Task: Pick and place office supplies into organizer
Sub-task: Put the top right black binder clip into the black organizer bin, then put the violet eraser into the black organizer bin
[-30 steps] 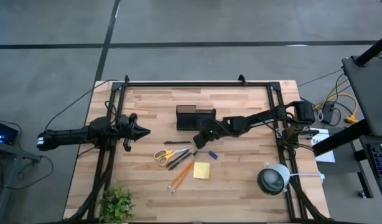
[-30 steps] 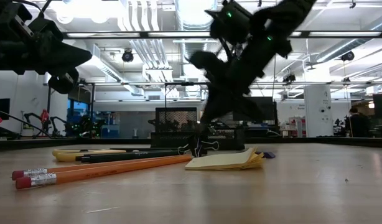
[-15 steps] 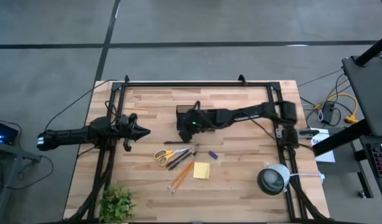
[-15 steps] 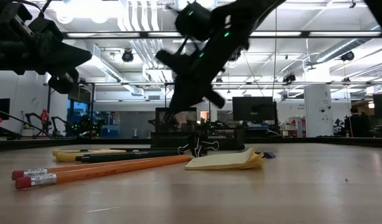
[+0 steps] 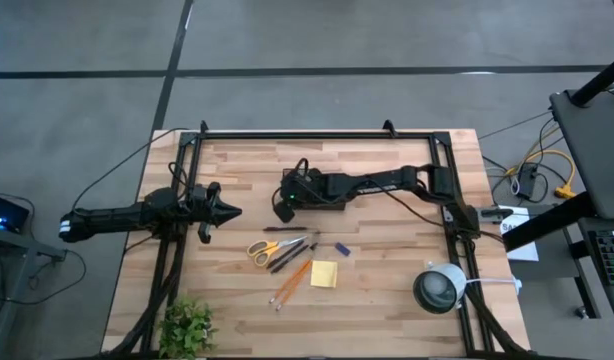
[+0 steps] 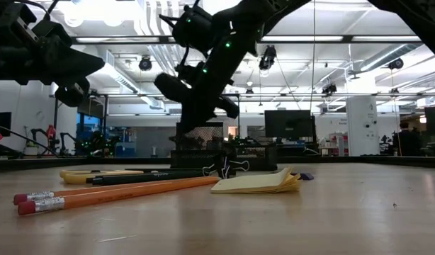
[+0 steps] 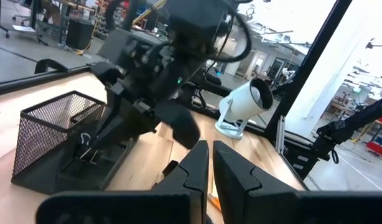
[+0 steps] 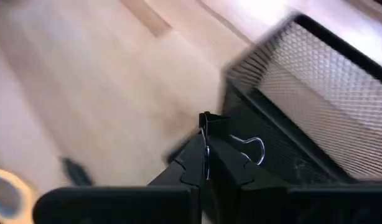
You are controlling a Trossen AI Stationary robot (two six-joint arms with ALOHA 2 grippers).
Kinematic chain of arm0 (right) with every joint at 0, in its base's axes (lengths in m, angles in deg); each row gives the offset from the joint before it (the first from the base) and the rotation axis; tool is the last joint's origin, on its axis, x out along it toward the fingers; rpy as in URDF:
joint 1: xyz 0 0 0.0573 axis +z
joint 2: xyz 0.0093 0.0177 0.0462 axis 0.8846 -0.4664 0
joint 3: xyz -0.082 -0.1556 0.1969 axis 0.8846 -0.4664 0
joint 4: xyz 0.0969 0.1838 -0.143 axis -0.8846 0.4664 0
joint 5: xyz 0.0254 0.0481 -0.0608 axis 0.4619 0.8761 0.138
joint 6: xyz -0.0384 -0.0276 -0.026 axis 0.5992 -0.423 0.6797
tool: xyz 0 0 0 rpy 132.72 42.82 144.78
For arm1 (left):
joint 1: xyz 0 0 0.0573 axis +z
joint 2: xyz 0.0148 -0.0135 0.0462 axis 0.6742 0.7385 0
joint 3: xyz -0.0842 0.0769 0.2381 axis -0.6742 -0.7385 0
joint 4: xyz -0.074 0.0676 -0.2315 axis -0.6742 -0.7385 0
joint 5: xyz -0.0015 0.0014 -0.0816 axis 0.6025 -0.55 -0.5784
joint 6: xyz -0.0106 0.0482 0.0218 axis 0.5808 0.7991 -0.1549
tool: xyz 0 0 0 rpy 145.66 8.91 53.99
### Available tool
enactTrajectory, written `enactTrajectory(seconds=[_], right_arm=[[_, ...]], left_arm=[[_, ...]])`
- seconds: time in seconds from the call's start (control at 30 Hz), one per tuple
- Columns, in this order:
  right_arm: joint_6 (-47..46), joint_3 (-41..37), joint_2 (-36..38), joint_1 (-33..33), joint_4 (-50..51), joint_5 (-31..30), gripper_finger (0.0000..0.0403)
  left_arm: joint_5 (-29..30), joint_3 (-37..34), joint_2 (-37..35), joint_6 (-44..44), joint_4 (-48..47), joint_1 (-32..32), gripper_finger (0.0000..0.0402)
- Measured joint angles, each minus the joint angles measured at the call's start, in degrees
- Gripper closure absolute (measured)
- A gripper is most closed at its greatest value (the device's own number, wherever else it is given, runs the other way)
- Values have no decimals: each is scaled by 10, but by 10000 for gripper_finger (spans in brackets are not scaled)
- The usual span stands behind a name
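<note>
R jaws are seen over the black mesh organizer [image 7: 54, 127] at mid-counter, at its end nearer the L arm [image 5: 137, 215]. They are closed narrow on what looks like a small black binder clip [image 8: 206, 118], w/ a wire loop showing just beside the mesh wall. L jaws are pressed together w/ nothing between, held over the counter [image 5: 387, 290] at its left edge, well apart from the supplies. Nearer the counter's front, laid loose on the wood: yellow-handled scissors [image 5: 259, 250], dark pens [image 5: 287, 250], orange pencils [image 5: 290, 283], yellow sticky-note pad [image 5: 324, 274], tiny purple block [image 5: 341, 248]. A second black clip [image 6: 228, 168] is seen standing by the pad in the low view. Legible writing can't be made out.
</note>
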Motion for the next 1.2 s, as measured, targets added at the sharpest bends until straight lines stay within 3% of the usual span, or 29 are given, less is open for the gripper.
enactTrajectory(seconds=[0.2,0.4,0.63,0.77,1.03,1.2], right_arm=[[20,-4,1,-1,30,34,394],[8,-12,0,0,28,-6,387],[20,-2,0,0,23,-25,315],[43,-2,8,7,41,13,275],[216,-10,54,97,227,36,236],[166,-73,70,165,294,32,228]], left_arm=[[0,0,0,0,-1,0,394],[0,0,0,0,-1,0,394],[0,0,0,0,-1,0,394],[0,0,0,0,-1,0,394],[0,0,0,0,-1,0,394],[0,0,-1,0,0,0,394]])
